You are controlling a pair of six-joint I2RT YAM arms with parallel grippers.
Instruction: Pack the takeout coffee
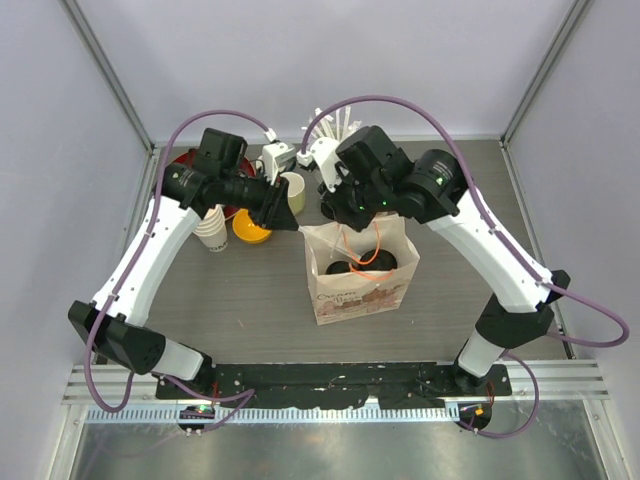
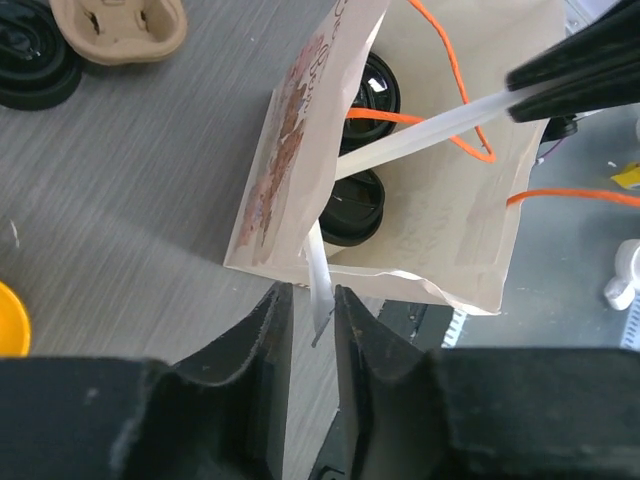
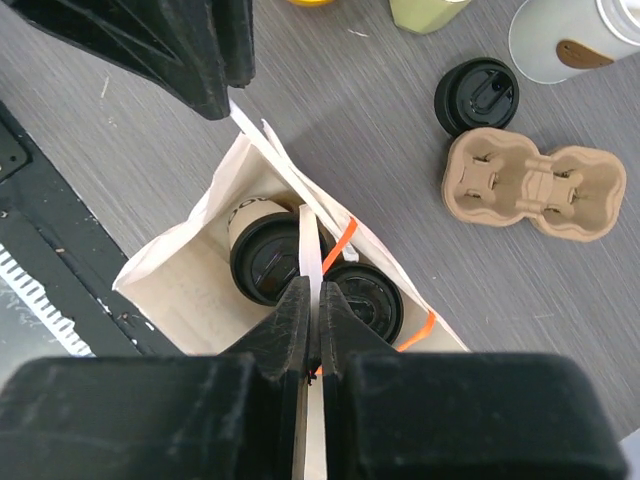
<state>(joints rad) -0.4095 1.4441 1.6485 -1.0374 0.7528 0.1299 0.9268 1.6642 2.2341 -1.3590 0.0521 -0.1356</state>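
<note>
Right up against the right wrist lens, the right gripper (image 3: 310, 292) is pinched tight on a thin white strip (image 3: 309, 240), its black fingers meeting with only that strip between them. From there the strip crosses the mouth of the paper bag (image 3: 180, 285), while the end of another white strip hangs in the narrow slot between the left gripper's jaws. Those jaws do not actually press it.

Down in the bag sits the takeout coffee (image 3: 268, 262): two upright paper cups side by side, each capped with a glossy round black lid (image 3: 365, 300), the lids touching.

The bag is cream paper with a reddish-brown print on one face and thin orange cord handles (image 2: 440, 60), and it stands on the grey wood-grain table (image 2: 130, 200). Off to the side I see a moulded tan pulp carrier (image 3: 535, 185), and a loose black lid (image 3: 478, 95) lies just beside it.
</note>
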